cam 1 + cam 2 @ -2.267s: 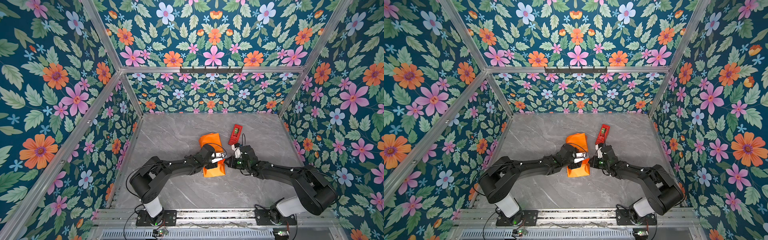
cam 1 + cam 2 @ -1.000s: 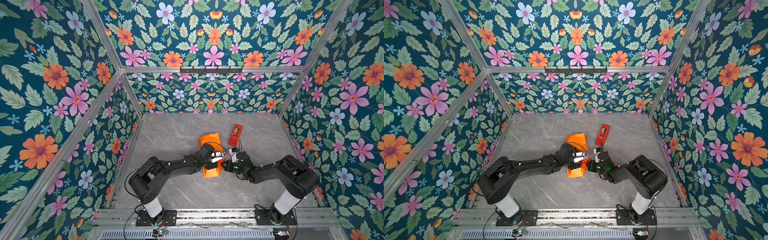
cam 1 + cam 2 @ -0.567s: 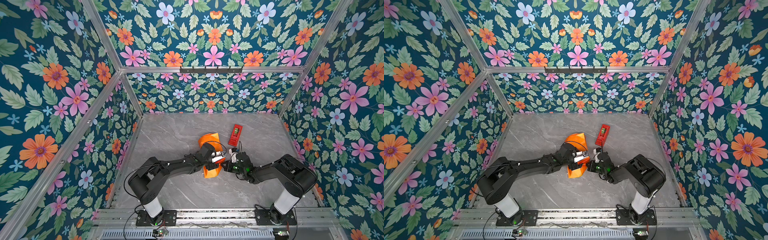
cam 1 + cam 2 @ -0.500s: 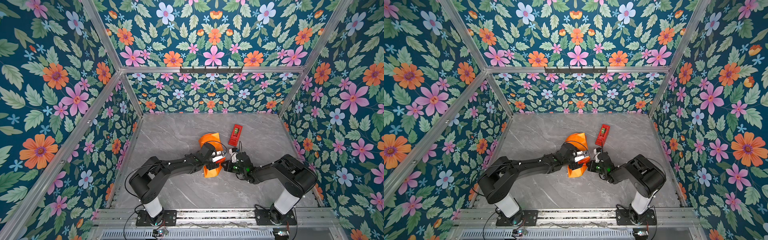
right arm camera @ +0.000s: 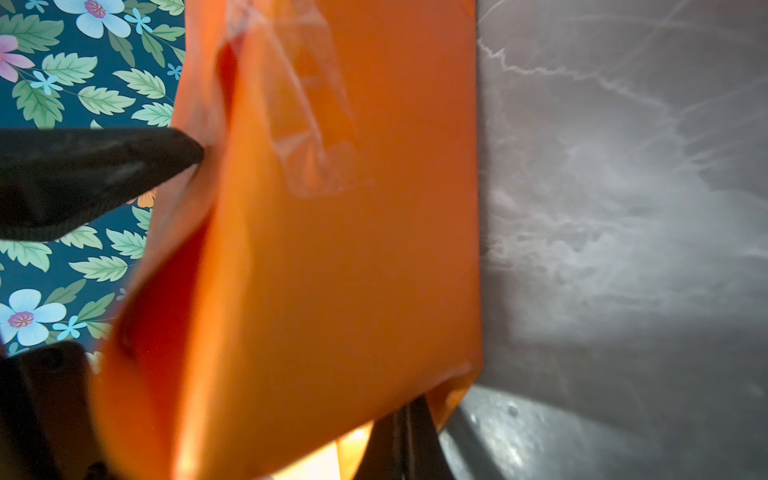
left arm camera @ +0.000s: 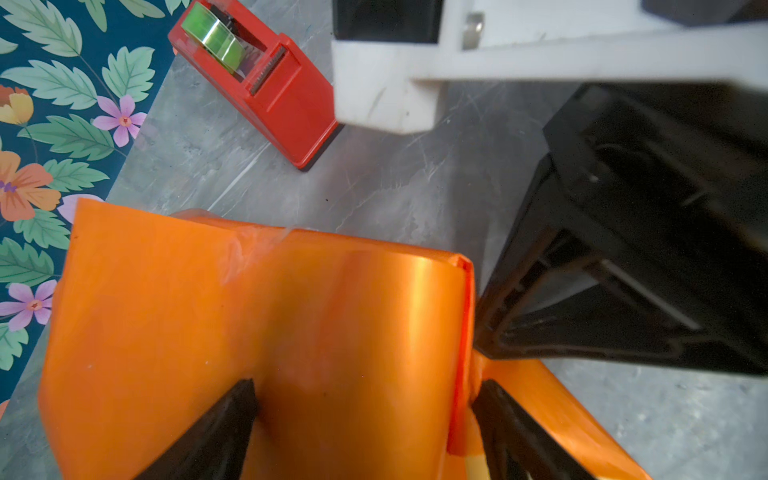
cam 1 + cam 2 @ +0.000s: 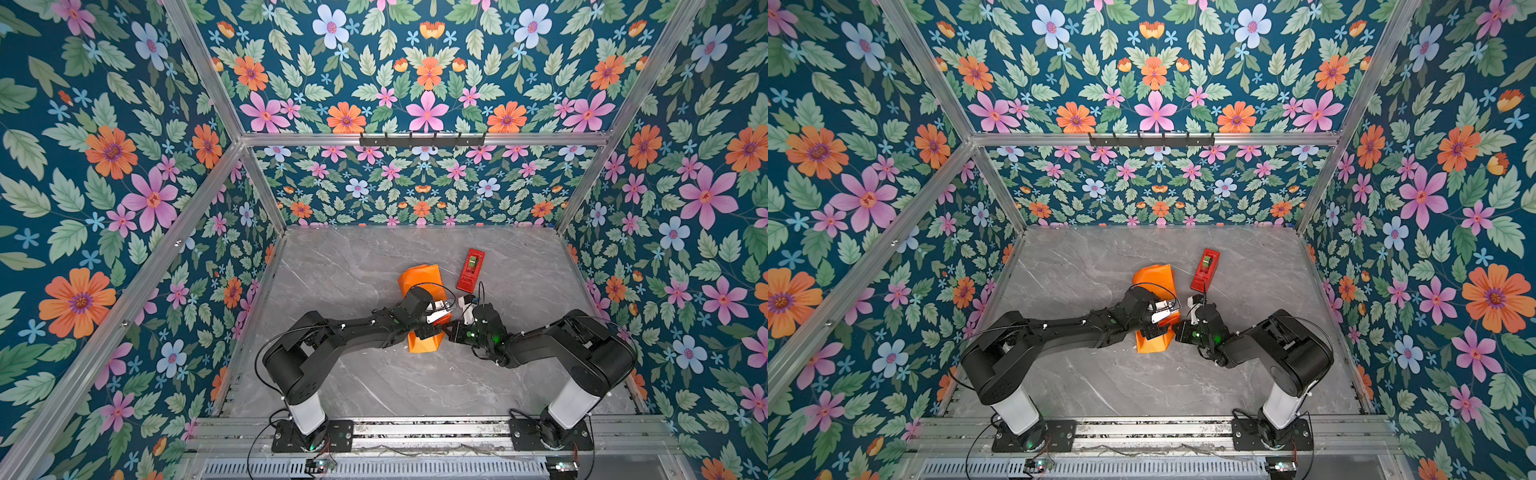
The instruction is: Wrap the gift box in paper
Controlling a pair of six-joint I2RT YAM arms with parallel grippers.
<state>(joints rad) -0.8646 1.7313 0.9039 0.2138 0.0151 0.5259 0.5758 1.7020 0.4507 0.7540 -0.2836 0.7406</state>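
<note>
- Bench (image 7: 353, 374): grey marble.
- Tape dispenser (image 7: 470, 270): red, green roll, near the paper's far right corner, not touching it.
- Paper (image 7: 419, 276): glossy orange, folded into a parcel mid-bench. The left arm hides its middle in both top views.
- Left claw (image 6: 365, 411): fingers apart, straddling the parcel.
- Right claw (image 7: 451, 329): closed together, tips at the parcel's right edge; whether it pinches paper is unclear.

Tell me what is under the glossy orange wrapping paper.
Mostly the creased glossy orange paper shows, folded into a boxy bundle on the grey marble table. Whatever it wraps is nearly all covered; only a small pale part shows.
</note>
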